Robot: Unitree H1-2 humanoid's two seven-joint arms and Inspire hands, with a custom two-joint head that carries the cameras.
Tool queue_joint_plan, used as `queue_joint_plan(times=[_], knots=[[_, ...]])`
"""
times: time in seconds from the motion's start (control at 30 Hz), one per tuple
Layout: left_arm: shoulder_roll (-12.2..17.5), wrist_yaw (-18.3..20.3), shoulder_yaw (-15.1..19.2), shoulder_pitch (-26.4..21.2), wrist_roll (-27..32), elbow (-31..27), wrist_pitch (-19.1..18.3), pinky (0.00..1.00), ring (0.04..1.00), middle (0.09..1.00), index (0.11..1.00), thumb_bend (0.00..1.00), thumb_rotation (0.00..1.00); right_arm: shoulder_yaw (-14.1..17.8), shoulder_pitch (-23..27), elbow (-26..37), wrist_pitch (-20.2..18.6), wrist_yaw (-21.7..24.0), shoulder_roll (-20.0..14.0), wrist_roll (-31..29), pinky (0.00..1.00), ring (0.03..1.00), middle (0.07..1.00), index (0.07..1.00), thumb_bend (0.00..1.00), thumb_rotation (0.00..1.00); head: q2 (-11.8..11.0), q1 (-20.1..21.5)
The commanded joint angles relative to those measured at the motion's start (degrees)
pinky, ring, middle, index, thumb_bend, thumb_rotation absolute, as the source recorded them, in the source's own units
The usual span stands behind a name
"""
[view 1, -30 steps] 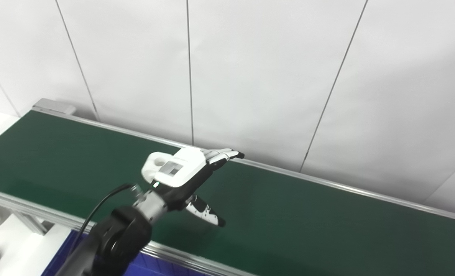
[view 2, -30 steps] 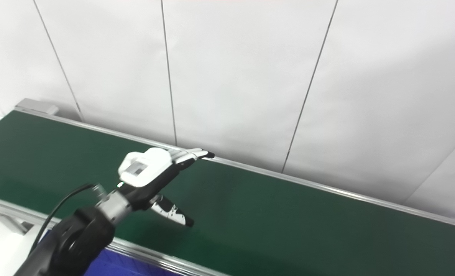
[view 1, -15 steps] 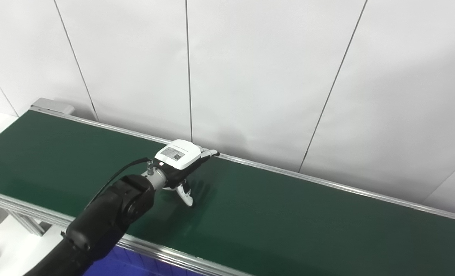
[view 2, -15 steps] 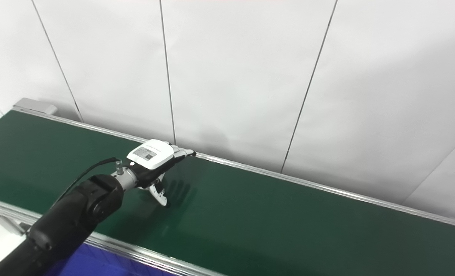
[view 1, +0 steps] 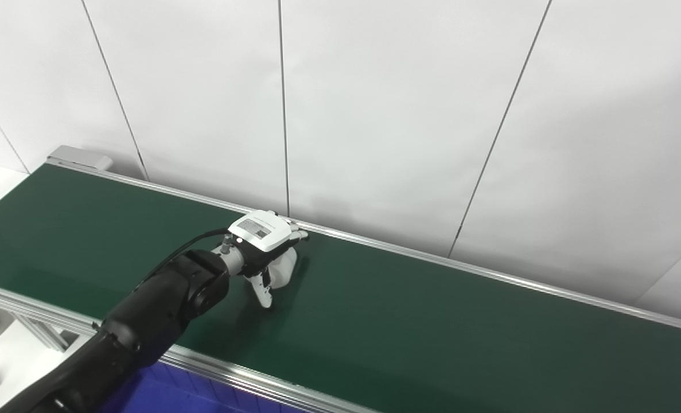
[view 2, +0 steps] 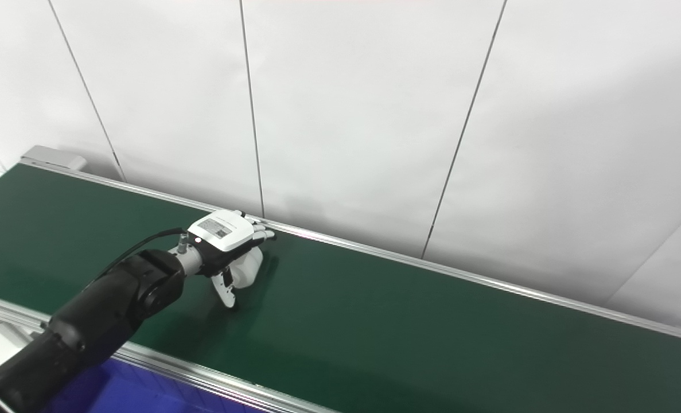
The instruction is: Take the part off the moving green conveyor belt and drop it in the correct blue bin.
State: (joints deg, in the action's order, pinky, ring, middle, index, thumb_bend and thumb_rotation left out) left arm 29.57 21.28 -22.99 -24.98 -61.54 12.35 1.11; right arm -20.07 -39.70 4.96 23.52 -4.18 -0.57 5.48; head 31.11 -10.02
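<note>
Left hand (view 1: 263, 241): reached out over the belt nr its far rail; fingers curled down round a white part, thumb (view 1: 263, 293) pointing down w/ tip at or just above belt surface. Whether grip is fully closed can't be told; part is enclosed but may not be clamped yet.
Right hand: not seen in either view.
Part (view 1: 283, 271): white, rounded, under the palm on the green conveyor belt (view 1: 432, 321), far side, left of centre. Appears to rest on the belt, not lifted.
Blue bin (view 2: 105, 390): only a strip seen at near-left edge, below near rail. Compartments not visible; correct bin can't be judged.
Step in hand: grasp being closed on part.
How to do well: thumb to be brought in against the part's near side so it is pinched vs fingers, not just caged. Since belt moves, hand should be kept travelling w/ part till hold is firm. Lift to be made straight up before any swing toward the bin, so part isn't dragged or knocked on far rail (view 1: 460, 269).
Risk: smooth rounded part could slip out sideways if squeezed off-centre.
Vs 0.5 s ago: fingers were stretched toward far rail and no part was seen under palm; now curled, w/ part inside. Vs 1.0 s ago: hand was raised and nearer, wide open; since lowered and pushed farther.
</note>
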Motion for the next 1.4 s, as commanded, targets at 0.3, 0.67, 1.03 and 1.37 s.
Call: queue_joint_plan(times=[0.3, 0.67, 1.03, 1.37], knots=[[1.0, -6.2, 2.7, -2.5, 7.6, 2.5, 4.2, 0.37, 0.445, 0.486, 0.541, 0.60, 0.00, -0.4, -1.9, 3.0, 1.7, 1.0, 0.4, 0.4, 0.97, 1.000, 1.000, 1.000, 0.84, 0.97, 0.6, 0.2], [0.5, -12.2, 2.3, -0.8, 11.7, 4.2, 8.6, 0.25, 0.313, 0.410, 0.503, 0.52, 0.00, -0.4, -2.5, 3.8, 1.3, 1.7, 0.4, 1.1, 0.97, 1.000, 1.000, 1.000, 0.83, 0.99, 1.2, 0.4], [2.3, -7.6, 5.8, 3.4, 15.1, -14.4, 8.0, 0.32, 0.371, 0.441, 0.505, 0.52, 0.00, -0.2, -3.1, 6.4, -0.4, 2.2, -0.1, 0.8, 0.98, 0.991, 1.000, 1.000, 0.83, 0.99, 5.6, -2.5], [4.3, 11.7, 11.8, 11.5, 20.2, -45.7, -4.0, 0.28, 0.372, 0.486, 0.524, 0.50, 0.00, 0.1, -5.1, 16.5, -7.5, 4.0, -1.6, -1.7, 1.00, 1.000, 1.000, 1.000, 0.80, 1.00, 17.1, -11.7]])
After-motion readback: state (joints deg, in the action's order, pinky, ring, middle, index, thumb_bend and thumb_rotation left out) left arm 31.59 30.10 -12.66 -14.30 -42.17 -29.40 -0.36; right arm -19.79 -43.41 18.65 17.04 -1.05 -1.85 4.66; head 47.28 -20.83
